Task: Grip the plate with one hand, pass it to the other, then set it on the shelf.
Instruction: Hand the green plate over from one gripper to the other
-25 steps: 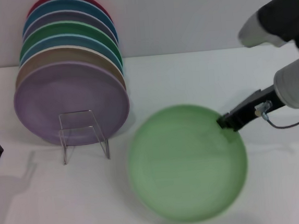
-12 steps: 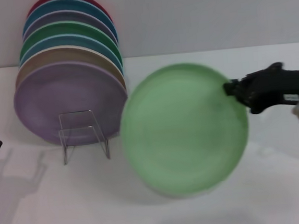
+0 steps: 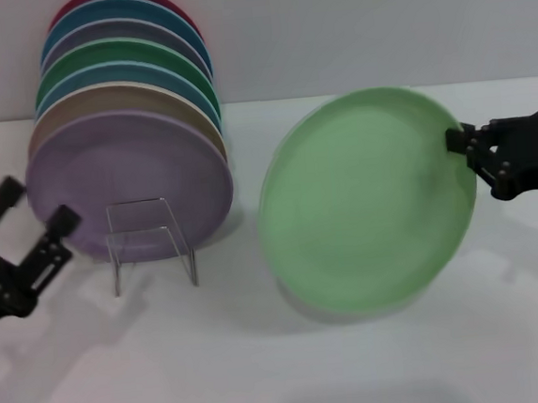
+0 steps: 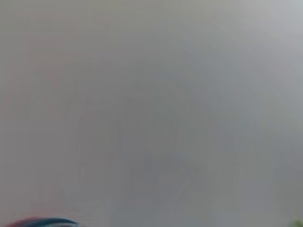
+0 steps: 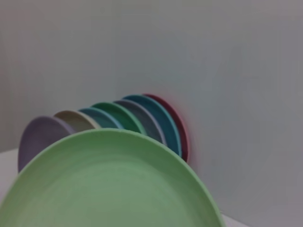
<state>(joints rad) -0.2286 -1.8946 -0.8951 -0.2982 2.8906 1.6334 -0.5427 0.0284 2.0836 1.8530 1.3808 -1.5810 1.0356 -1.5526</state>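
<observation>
The light mint-green plate (image 3: 368,202) hangs in the air right of centre, tilted up on edge with its face toward me. My right gripper (image 3: 462,142) is shut on its right rim. The plate fills the lower part of the right wrist view (image 5: 109,184). My left gripper (image 3: 33,220) is open and empty at the left, in front of the lilac plate (image 3: 126,181) and well apart from the mint plate. The metal wire shelf (image 3: 148,240) stands at the left, its front frame before the lilac plate.
Several coloured plates (image 3: 126,73) lean in a row on the rack behind the lilac one, against the grey wall; they also show in the right wrist view (image 5: 137,120). The white table (image 3: 265,372) lies below. The left wrist view shows mostly blurred grey wall.
My right gripper has lifted the mint plate off the table, moved it right and tipped it up on edge. My left gripper has come up and in from the left edge, fingers spread.
</observation>
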